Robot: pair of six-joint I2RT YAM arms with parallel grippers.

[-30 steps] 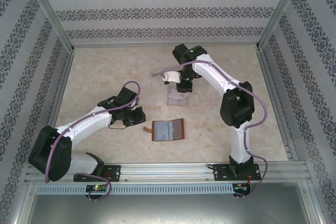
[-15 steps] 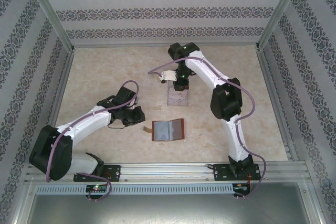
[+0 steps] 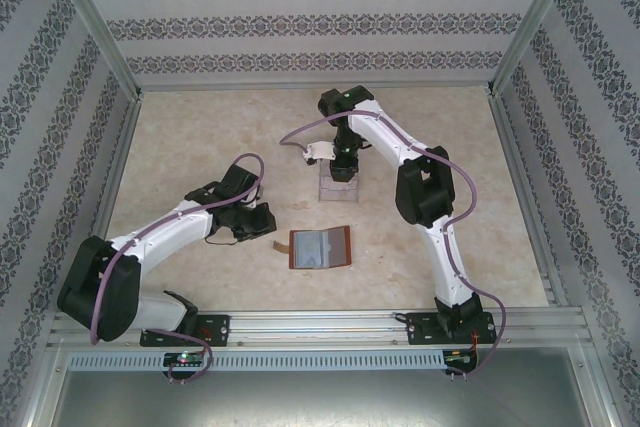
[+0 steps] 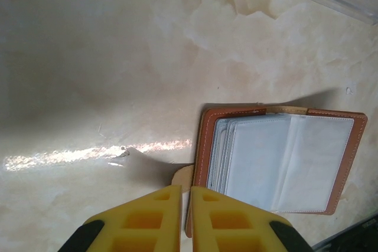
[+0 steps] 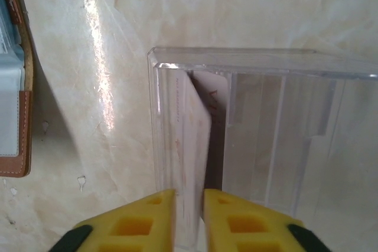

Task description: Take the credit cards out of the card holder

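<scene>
Right end effector [image 5: 189, 200] leftward, around card [image 5: 194, 140]

The beige marbled table [image 3: 200, 137] carries an open card holder [image 3: 321, 247] and, farther back, a clear tray [image 3: 335, 190].

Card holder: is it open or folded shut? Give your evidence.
Open. The card holder lies spread flat, its grey-blue inside facing up.
</scene>
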